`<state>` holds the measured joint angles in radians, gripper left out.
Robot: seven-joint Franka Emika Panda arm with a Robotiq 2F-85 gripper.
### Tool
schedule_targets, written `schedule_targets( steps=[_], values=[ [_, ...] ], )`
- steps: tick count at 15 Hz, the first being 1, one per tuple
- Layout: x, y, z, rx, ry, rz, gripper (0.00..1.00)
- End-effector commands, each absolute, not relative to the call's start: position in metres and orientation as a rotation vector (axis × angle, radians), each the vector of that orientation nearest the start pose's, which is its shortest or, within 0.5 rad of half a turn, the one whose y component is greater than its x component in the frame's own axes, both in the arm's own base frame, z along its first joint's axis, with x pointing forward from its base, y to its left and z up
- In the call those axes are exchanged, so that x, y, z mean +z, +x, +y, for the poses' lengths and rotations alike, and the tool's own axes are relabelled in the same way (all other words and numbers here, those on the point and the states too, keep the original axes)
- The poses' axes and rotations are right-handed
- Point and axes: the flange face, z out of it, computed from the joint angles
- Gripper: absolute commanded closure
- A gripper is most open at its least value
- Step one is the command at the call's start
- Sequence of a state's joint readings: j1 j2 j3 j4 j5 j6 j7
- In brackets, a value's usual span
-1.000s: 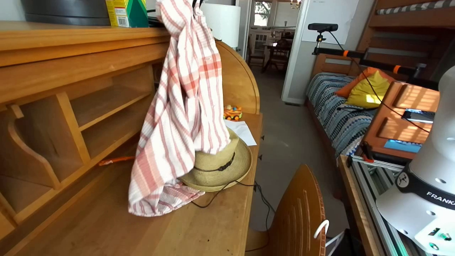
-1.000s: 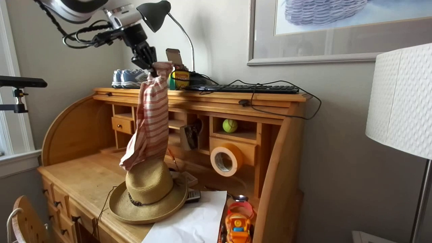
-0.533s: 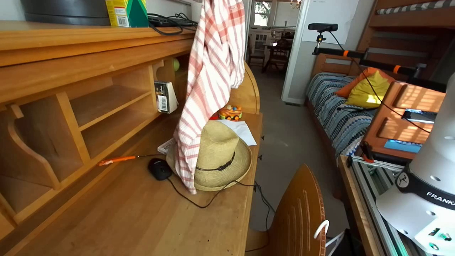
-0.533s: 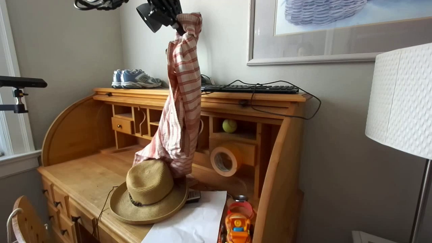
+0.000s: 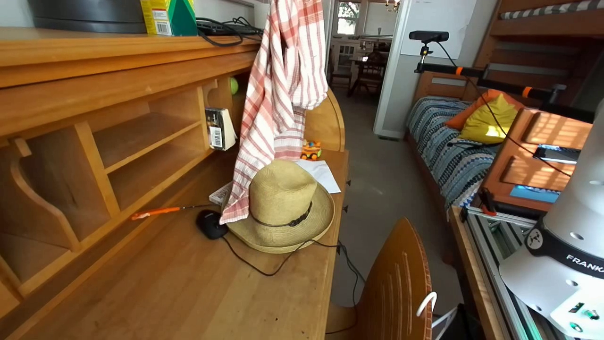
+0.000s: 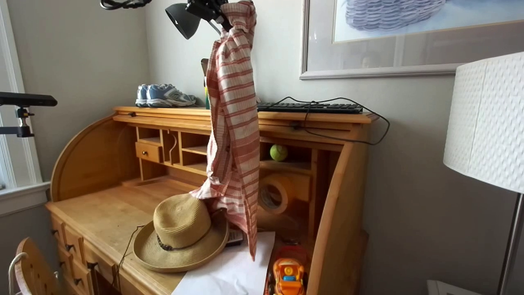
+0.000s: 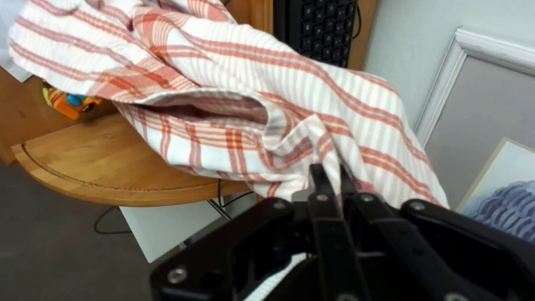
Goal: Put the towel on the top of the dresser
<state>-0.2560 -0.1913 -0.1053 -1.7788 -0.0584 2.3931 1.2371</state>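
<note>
Versus a second ago: you have carried the red-and-white towel (image 6: 236,106) higher over the roll-top desk (image 6: 106,209). The gripper (image 7: 333,173) pinches a gathered fold between its fingers, higher than the desk's top board (image 6: 335,118); the cloth hangs before the desk's cubbyholes (image 6: 195,149). Reading: lift mostly made, placing not begun; it probably must go back over that board. Unresolved: whether low corners touch the straw hat (image 6: 182,221) or paper (image 6: 208,274) on the desk. Towel masks part of the desk's top; an exterior view crops the gripper.
</note>
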Motion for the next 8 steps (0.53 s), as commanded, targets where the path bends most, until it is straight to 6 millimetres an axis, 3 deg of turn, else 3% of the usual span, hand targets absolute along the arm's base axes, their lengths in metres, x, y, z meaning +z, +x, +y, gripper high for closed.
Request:
schedule_targets(
  steps=[1, 6, 8],
  values=[
    [0.732, 0.518, -0.238, -1.243, -1.706, 1.931, 0.99],
    [0.723, 0.530, -0.310, -1.431, -1.457, 2.098, 0.99],
    [0.742, 0.541, -0.316, -1.517, -1.340, 2.091, 0.99]
  ],
)
